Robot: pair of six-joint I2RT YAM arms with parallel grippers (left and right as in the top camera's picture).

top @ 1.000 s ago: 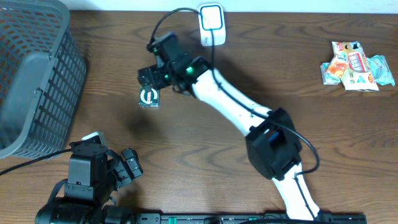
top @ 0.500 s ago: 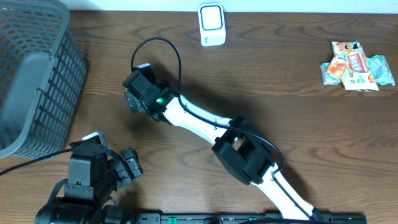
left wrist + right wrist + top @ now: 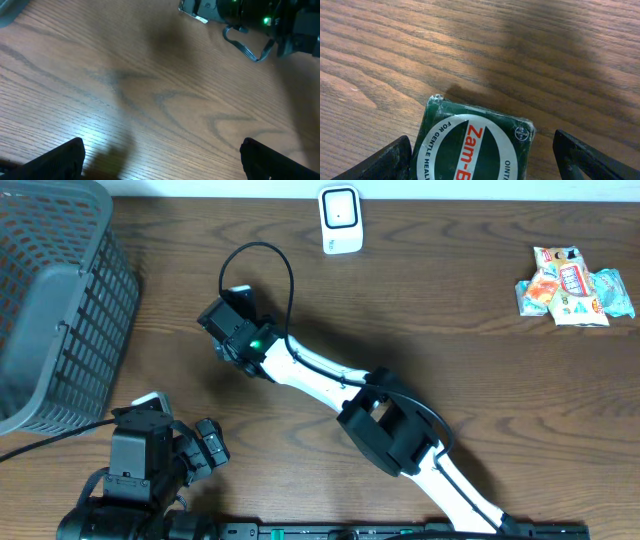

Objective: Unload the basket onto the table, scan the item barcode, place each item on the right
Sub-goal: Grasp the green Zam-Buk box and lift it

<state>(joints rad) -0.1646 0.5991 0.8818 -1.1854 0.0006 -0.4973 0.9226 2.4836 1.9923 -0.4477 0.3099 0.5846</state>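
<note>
Right gripper (image 3: 482, 139) is low over the table (image 3: 500, 370), left of centre, its arm stretched across from the near right. The item (image 3: 475, 152), a green pack with a red-and-white "Zam-B…" label, lies flat directly under the hand, between the fingers. Jaws stand wide, one on either side, with a sliver of wood showing at each flank. No grip, nothing held. From overhead the wrist hides the item altogether.

The pack's near part is cut off, so I can't call its long axis. The lettering runs crosswise to the line between the fingers. No barcode shows on the upper face.

Scanner (image 3: 340, 220) stands at the far edge, far and right of the item, well apart. My guess at the move: close, lift, carry far-right.

Left gripper (image 3: 162, 142) sits at the near left, fully spread, empty. It is well away from the item, and the right one is already on it.

Basket (image 3: 60, 300) at left: nothing seen inside. Snack packets (image 3: 575, 285) lie loose at far right, in no container.
</note>
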